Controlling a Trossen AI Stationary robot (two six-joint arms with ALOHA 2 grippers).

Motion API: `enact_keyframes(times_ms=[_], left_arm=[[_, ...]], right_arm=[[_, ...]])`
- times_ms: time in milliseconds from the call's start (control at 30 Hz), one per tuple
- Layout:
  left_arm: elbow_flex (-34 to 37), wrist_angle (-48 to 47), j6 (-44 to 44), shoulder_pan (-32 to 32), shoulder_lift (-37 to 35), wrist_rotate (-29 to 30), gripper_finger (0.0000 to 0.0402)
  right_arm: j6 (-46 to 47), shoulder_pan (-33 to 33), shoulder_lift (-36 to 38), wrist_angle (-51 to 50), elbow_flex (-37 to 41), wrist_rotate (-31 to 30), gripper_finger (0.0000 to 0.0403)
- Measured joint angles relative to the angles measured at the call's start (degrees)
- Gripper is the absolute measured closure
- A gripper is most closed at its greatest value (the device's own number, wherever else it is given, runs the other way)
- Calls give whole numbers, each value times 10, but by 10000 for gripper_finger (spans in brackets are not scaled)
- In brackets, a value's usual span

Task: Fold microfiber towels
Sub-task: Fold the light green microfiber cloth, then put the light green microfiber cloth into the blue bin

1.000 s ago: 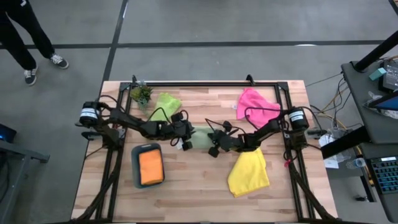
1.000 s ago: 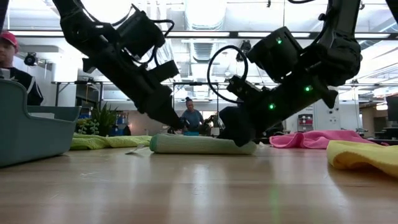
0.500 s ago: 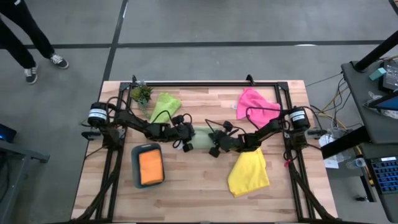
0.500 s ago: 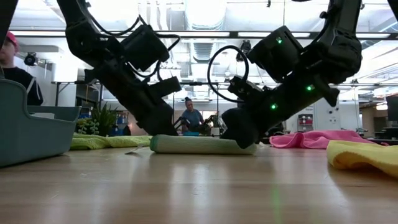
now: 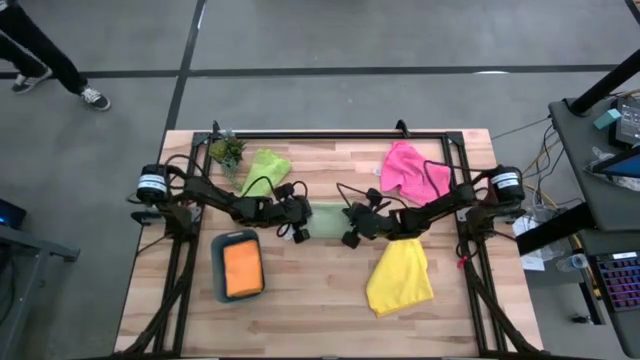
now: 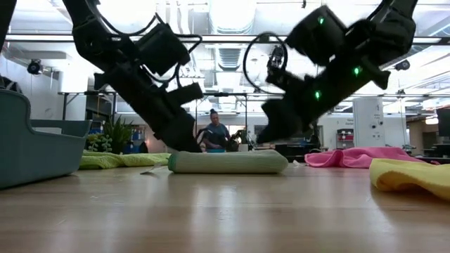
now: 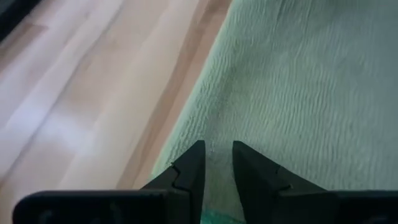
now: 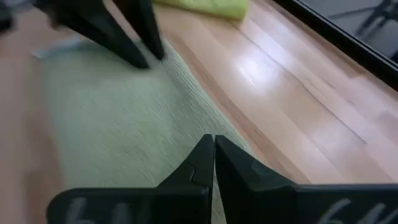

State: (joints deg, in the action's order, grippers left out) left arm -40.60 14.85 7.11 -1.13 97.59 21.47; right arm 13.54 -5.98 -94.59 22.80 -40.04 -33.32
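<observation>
Nearest the front edge of the wooden table (image 5: 320, 310), the yellow towel (image 5: 400, 278) lies loosely crumpled right of centre, one corner reaching up toward the right arm. Left of it sits the teal tray (image 5: 238, 266) with the orange towel (image 5: 242, 269) folded flat inside.

At mid-table the pale sage towel (image 6: 228, 161) lies folded into a compact, thick pad with rounded edges; its surface shows a fine ribbed weave in the wrist views. The left gripper (image 7: 215, 163) rests its tips on the pad's left end, fingers set narrowly apart with a little cloth between them; whether they truly pinch it I cannot tell. The right gripper (image 8: 213, 149) hangs just above the pad's right end, fingers pressed together and holding nothing; in the low view it is clear of the cloth.

Farther back, the lime green towel (image 5: 264, 169) lies rumpled at the left beside the small potted plant (image 5: 227, 151), and the pink towel (image 5: 410, 170) is bunched at the right. Beyond the table a person's legs (image 5: 45, 62) stand on the floor.
</observation>
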Motion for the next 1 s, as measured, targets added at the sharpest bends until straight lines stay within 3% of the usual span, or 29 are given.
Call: enact_keyframes(times_ms=[567,833,1000], left_arm=[[1,-9,-10,-4,-13,52,334],[-4,-53,-15,3,-92,54,334],[-3,-68,25,12,-159,1,334]], right_arm=[[20,23,-57,23,0,7,394],[34,23,37,-46,0,57,394],[153,30,114,-131,0,125,391]])
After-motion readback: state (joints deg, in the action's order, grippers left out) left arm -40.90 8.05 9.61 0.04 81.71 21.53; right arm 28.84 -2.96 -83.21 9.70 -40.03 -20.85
